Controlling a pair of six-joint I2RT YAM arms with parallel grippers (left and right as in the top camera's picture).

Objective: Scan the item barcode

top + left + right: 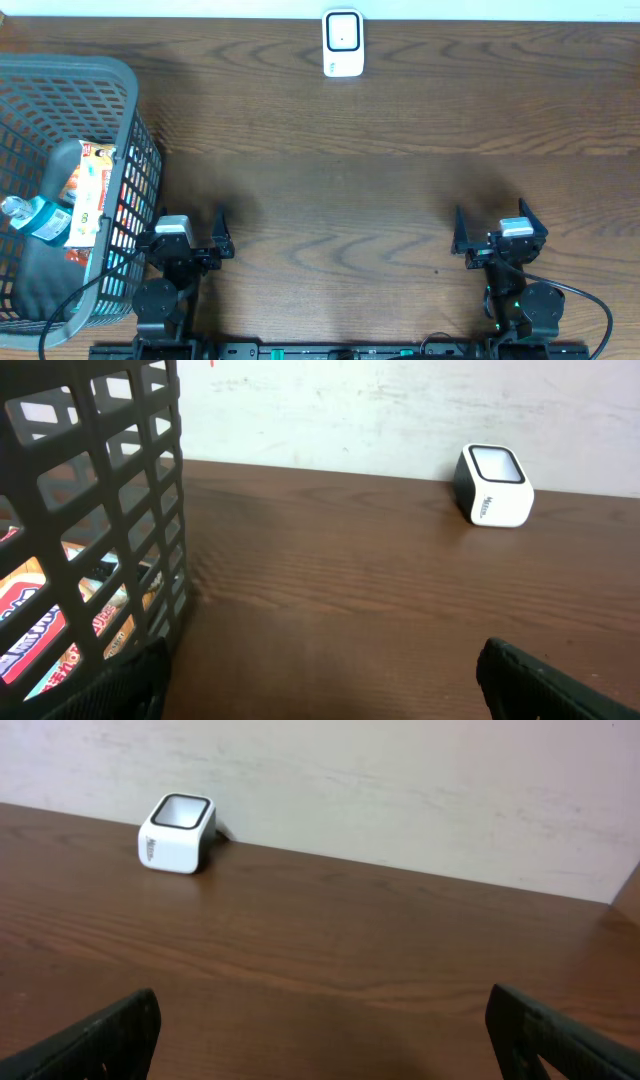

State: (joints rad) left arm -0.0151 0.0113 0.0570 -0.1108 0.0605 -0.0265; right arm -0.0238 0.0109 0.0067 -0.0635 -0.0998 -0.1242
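A white barcode scanner [342, 43] with a pale window in a dark frame stands at the table's far edge, also visible as the scanner [494, 486] in the left wrist view and the scanner [177, 833] in the right wrist view. Items lie in a grey mesh basket [120, 90] at the left: a snack packet [90, 190] with orange and white print and a teal bottle [35, 218] with a white label. My left gripper [190, 232] sits open just right of the basket, holding nothing. My right gripper [497, 228] sits open near the front right, also with nothing between its fingers.
The basket wall [100, 510] fills the left of the left wrist view, close to my left fingers. Wood-grain tabletop [340, 200] stretches between both arms and the scanner. A pale wall [400, 780] rises behind the table's far edge.
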